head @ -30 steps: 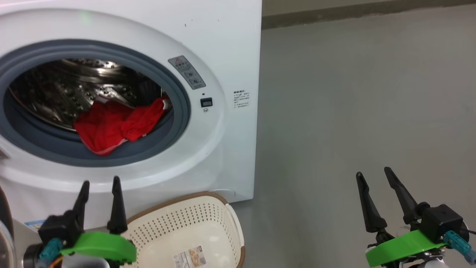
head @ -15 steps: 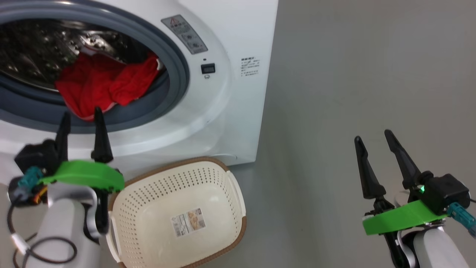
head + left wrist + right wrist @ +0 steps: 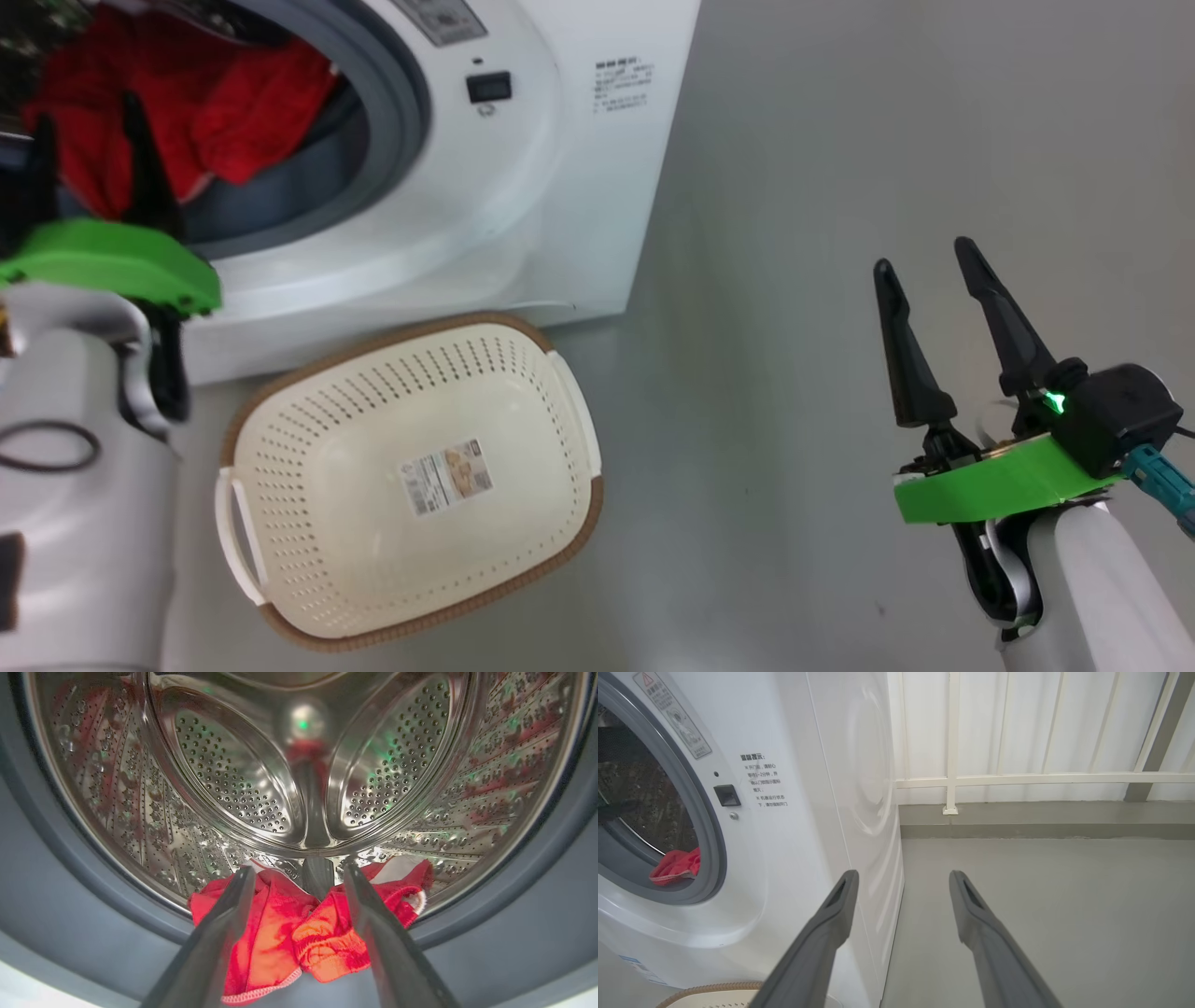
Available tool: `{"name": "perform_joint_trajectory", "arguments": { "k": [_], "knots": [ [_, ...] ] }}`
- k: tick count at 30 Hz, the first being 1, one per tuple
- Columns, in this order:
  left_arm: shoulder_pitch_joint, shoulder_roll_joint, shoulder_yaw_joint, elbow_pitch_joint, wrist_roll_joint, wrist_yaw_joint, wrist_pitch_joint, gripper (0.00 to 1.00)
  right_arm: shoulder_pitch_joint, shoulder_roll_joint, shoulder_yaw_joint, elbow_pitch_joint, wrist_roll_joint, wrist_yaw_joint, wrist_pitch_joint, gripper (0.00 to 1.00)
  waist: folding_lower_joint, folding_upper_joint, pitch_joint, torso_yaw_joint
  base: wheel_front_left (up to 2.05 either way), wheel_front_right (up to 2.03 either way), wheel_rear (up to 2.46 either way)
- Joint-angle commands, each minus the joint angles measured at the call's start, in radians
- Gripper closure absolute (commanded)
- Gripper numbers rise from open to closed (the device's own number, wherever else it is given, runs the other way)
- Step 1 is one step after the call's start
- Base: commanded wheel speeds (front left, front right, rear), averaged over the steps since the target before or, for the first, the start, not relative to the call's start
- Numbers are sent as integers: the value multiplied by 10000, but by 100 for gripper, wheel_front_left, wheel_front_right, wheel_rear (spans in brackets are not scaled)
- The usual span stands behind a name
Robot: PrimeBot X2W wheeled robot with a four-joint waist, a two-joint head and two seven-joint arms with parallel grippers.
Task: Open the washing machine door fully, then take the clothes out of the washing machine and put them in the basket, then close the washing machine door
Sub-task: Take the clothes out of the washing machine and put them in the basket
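The white washing machine (image 3: pixel 523 187) stands with its mouth uncovered; the washing machine door is out of view. Red clothes (image 3: pixel 215 112) lie at the front of the steel drum (image 3: pixel 233 788), partly over the grey rubber ring (image 3: pixel 70 882). My left gripper (image 3: pixel 86 112) is open at the drum's mouth. In the left wrist view its fingertips (image 3: pixel 299 870) straddle the clothes (image 3: pixel 289 933) without closing on them. The cream basket (image 3: pixel 560 523) sits on the floor in front of the machine with nothing in it. My right gripper (image 3: pixel 922 257) hangs open over bare floor, right of the machine (image 3: pixel 808 812).
Grey floor (image 3: pixel 840 140) stretches to the right of the machine. In the right wrist view a low curb (image 3: pixel 1041 830) and a white railed wall (image 3: pixel 1017 779) close off the back. The basket rim (image 3: pixel 710 989) shows below the machine's front.
The head camera has tilted down, so the whole picture has shifted. My left gripper has moved from the machine's lower front to the drum mouth, at the clothes. Both grippers stay open.
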Motion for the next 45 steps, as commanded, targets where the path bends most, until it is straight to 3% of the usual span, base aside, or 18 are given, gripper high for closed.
{"name": "perform_joint_trajectory", "arguments": {
  "k": [1,8,16,23,32,33,34,38,45],
  "knots": [
    [-492,655,262,181,-17,-98,-109,0,-219,12,252,-307,-90,63,-65,0,1,0,639,-317,0,0,0],
    [-1769,1108,143,1635,197,-54,-84,0,-433,20,401,-367,-83,63,-65,0,1,0,1141,-527,0,0,0],
    [-2912,1659,-170,3311,439,142,1040,0,-495,30,640,-331,-26,63,-65,0,1,0,1453,-704,0,0,0],
    [-3168,2016,-604,4291,788,353,1768,0,-475,38,893,-280,68,63,-65,0,1,0,1443,-934,0,0,0],
    [-3203,2415,-1106,4801,1116,314,2455,0,-474,52,1149,-231,226,63,-65,0,1,0,1489,-1222,0,0,0],
    [-3204,2429,-1135,4832,1110,255,2551,54,-462,53,1160,-227,238,63,-65,0,1,0,1487,-1237,0,0,0],
    [-3190,2434,-1171,4872,1101,153,2733,100,-451,55,1174,-221,249,63,-65,0,1,0,1481,-1254,0,0,0],
    [-3200,2483,-1218,4918,1042,21,2786,100,-445,59,1186,-205,285,63,-65,0,1,0,1486,-1280,0,0,0],
    [-3213,2404,-977,4727,683,42,1664,100,-518,65,1142,-213,289,63,-65,0,1,0,1518,-1191,0,0,0]
  ]
}}
